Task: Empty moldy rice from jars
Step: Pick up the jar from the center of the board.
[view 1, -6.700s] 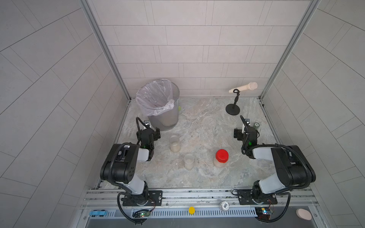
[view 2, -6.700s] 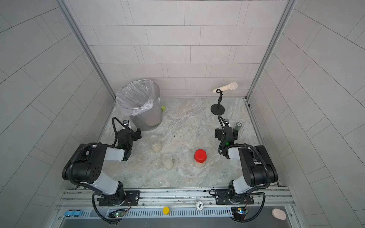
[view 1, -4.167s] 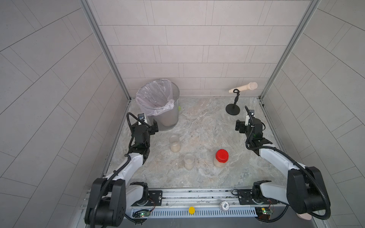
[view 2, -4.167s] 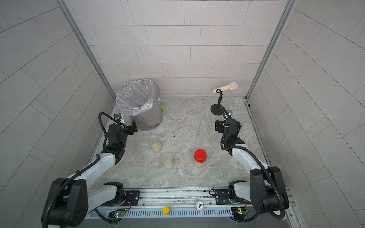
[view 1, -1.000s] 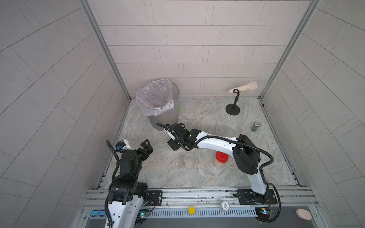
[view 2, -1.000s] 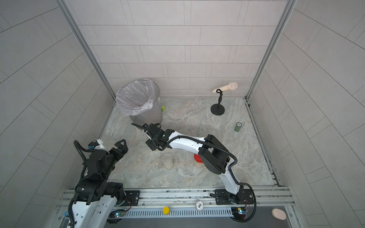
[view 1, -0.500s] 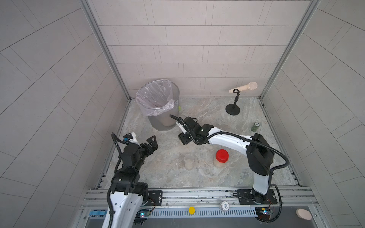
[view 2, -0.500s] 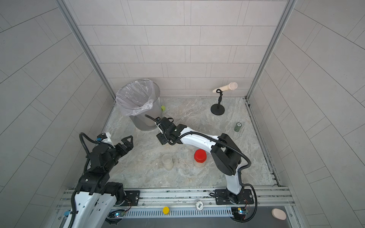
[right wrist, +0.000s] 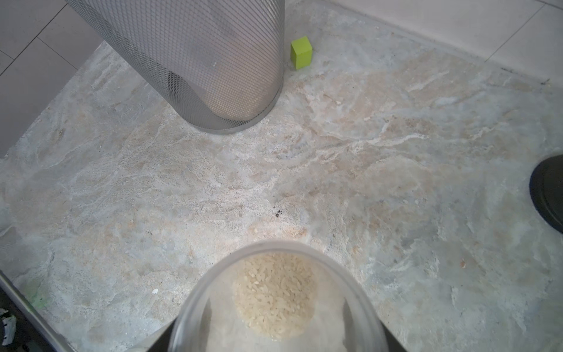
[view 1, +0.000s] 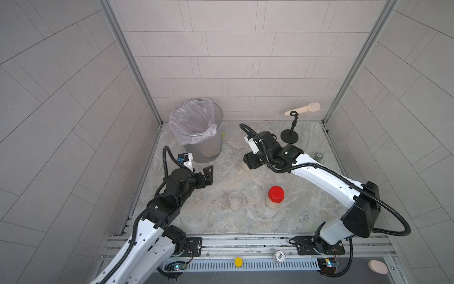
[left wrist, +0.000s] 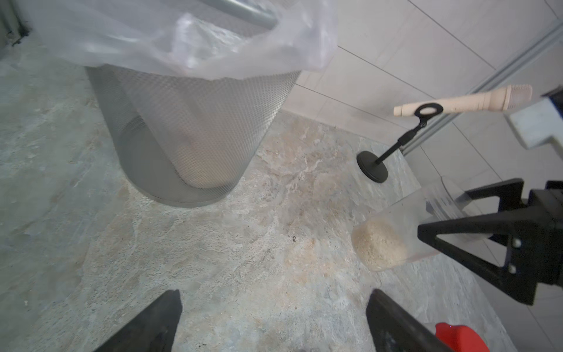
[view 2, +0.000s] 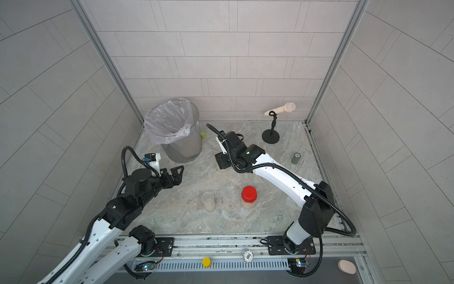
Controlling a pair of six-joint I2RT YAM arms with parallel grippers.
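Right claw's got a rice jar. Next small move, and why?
Likely ease the open left claw toward the jar that the right claw grips: rice fills its bottom, the bin stands nearby, and I can't tell if a lid is on, so a second hold comes first.

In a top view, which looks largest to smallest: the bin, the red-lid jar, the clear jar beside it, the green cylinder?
1. bin
2. red-lid jar and clear jar, about alike
3. green cylinder, smallest
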